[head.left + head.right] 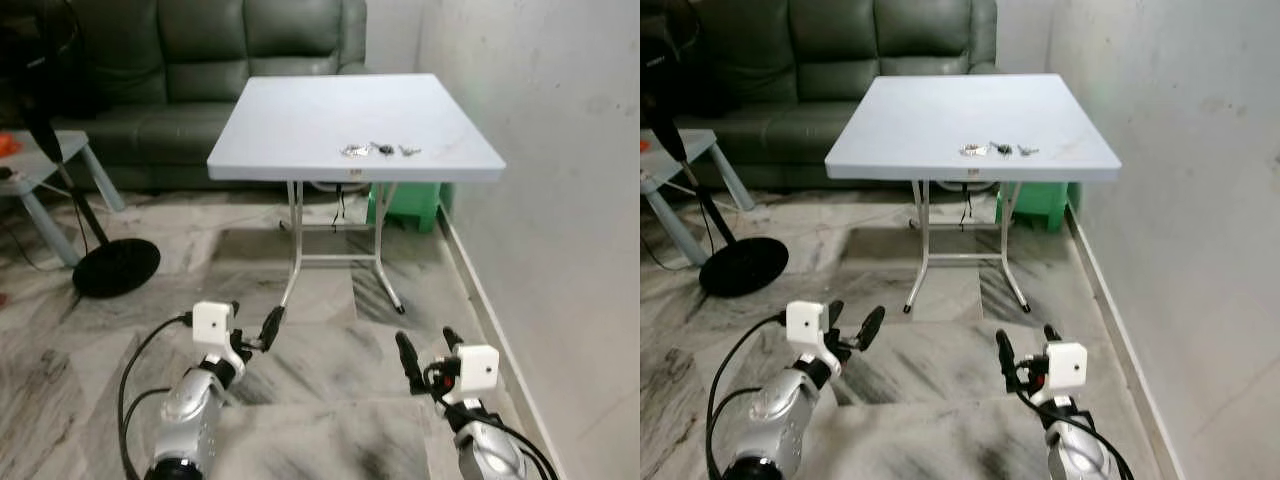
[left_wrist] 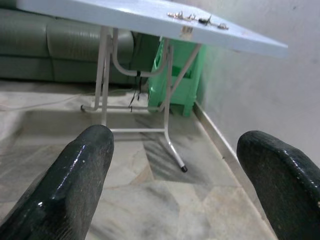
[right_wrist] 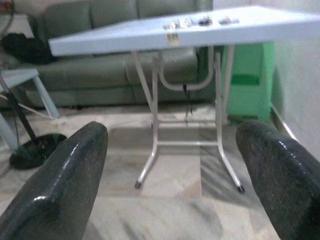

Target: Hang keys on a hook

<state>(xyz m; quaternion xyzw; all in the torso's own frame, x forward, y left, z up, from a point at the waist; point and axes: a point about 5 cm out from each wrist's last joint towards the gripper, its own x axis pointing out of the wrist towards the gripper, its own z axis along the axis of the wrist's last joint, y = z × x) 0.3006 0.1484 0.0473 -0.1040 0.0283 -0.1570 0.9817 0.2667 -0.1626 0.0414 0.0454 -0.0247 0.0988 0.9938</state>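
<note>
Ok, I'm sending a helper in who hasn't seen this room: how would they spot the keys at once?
Find the white folding table standing against the wall in front of the green sofa. The keys lie on its top near the front edge, toward the wall side. They are a small metallic cluster, the only things on that tabletop.

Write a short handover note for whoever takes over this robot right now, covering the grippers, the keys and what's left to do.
Left gripper: open, holding nothing, held at about table-top height, short of the table.
Right gripper: open, holding nothing, likewise at about table-top height and short of the table.
Keys: lying in a small spread near the front edge of the white folding table, toward the wall side, untouched.
Done: nothing yet beyond facing the table.
Left: walk closer, pick up the keys, find the hook and hang them.
</note>
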